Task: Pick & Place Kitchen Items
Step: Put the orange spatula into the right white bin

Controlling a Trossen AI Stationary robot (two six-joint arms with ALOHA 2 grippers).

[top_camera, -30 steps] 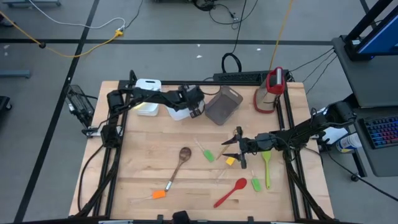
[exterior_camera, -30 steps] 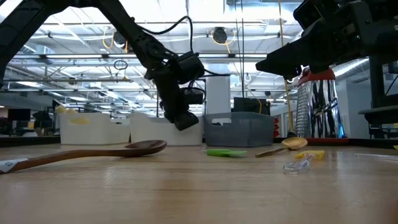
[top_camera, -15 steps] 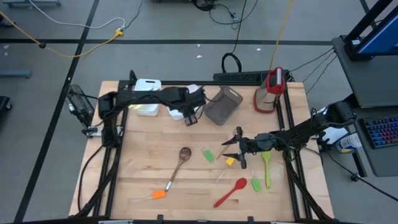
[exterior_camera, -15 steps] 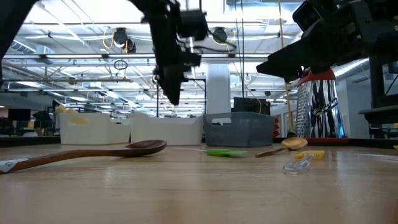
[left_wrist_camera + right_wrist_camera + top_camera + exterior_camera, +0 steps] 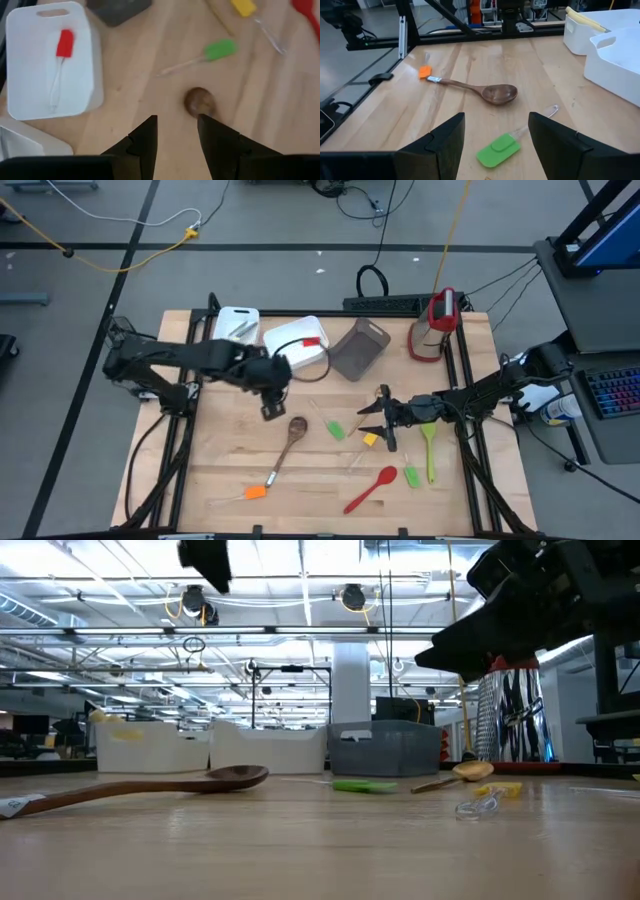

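Note:
My left gripper [image 5: 272, 408] hangs open and empty high over the table, just on the far side of the brown wooden spoon [image 5: 290, 442]; the spoon's bowl [image 5: 200, 101] shows past its fingers. A red spatula [image 5: 61, 60] lies flat in the white bin [image 5: 297, 345]. My right gripper [image 5: 368, 420] stands open and level above the table with nothing in it, pointing toward the table's left. A green spatula [image 5: 496, 150] lies on the wood in front of it, and a yellow spatula [image 5: 371, 439] lies beside it. A red spoon [image 5: 372, 488], green utensils [image 5: 430, 445] and an orange spatula [image 5: 255, 493] lie nearer the front.
A second white bin [image 5: 236, 330], a tilted grey bin [image 5: 360, 348] and a red-and-silver appliance [image 5: 432, 325] stand along the far edge. Bare wood lies at the table's near left [image 5: 200, 470].
My left gripper has left the white bin at the far edge, risen high and swung toward the near edge; it now hangs by the wooden spoon's bowl. The red spatula, unseen under it before, now shows lying in that bin.

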